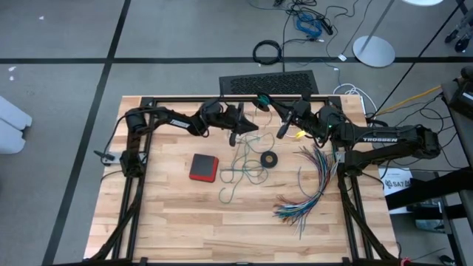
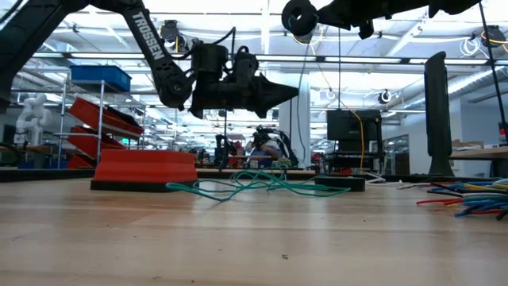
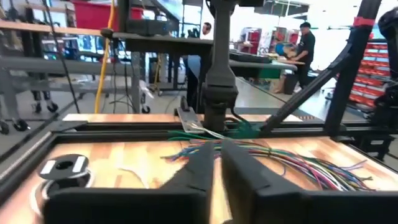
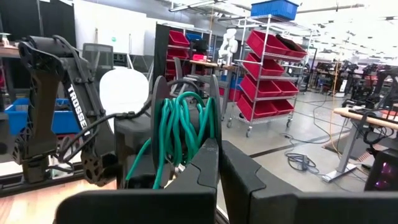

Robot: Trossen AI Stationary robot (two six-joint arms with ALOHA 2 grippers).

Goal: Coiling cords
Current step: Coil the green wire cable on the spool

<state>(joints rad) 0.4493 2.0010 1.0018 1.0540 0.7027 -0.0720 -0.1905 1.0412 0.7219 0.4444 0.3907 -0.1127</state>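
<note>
Left tool (image 1: 251, 128), raised off the surface (image 1: 185, 222), nearly closed, grip uncertain. Right tool (image 1: 281, 133) pinched on teal-green cord (image 4: 180, 134) above black ring (image 1: 270, 159).

Bright, even light falls from ceiling lamps (image 2: 238, 36) overhead, which glare white in the low view. The wooden surface (image 1: 185, 214) shows only soft, faint shadows. Both wrist views are blurred near the lens, and the background washes out pale.
</note>
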